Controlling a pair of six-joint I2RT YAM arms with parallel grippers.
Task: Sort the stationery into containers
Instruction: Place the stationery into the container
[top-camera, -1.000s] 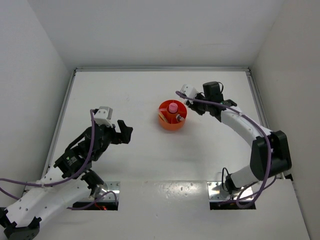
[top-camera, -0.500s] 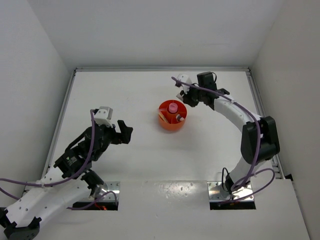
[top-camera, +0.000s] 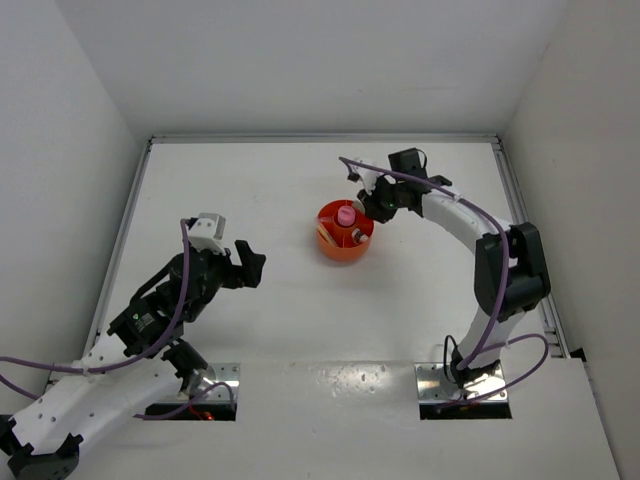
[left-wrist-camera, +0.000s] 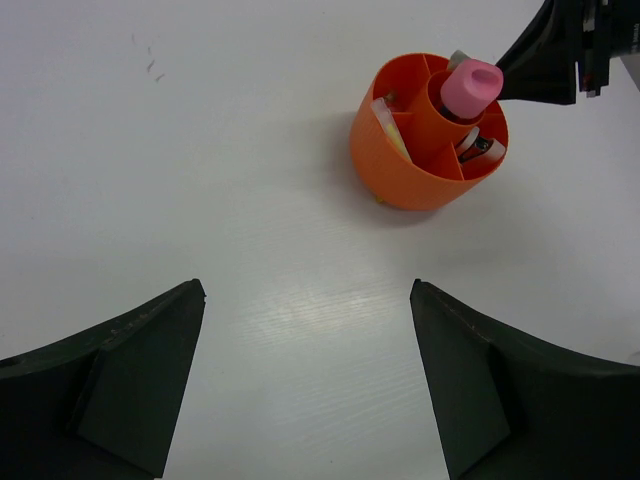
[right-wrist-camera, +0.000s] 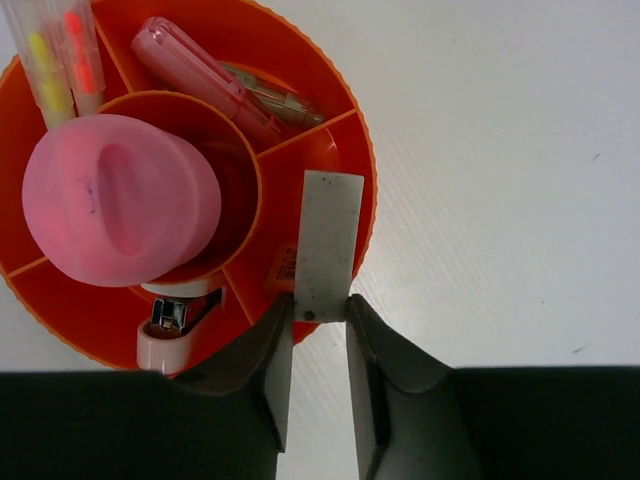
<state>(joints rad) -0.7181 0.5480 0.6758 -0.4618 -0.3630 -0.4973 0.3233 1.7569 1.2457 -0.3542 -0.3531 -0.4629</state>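
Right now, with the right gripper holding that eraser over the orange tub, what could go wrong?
The right gripper pinches the eraser by one end, right above the rim of the orange tub; released here, it might tip out onto the table. The fingers sit near that rim and could nudge the tub.

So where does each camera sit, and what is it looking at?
Top: above and behind, facing down at the table; left arm and right arm show.
Left wrist: faces across to the orange tub; its open left pincer shows.
Right wrist: faces down into the tub; right pincer grips a grey block.
All share the tub.
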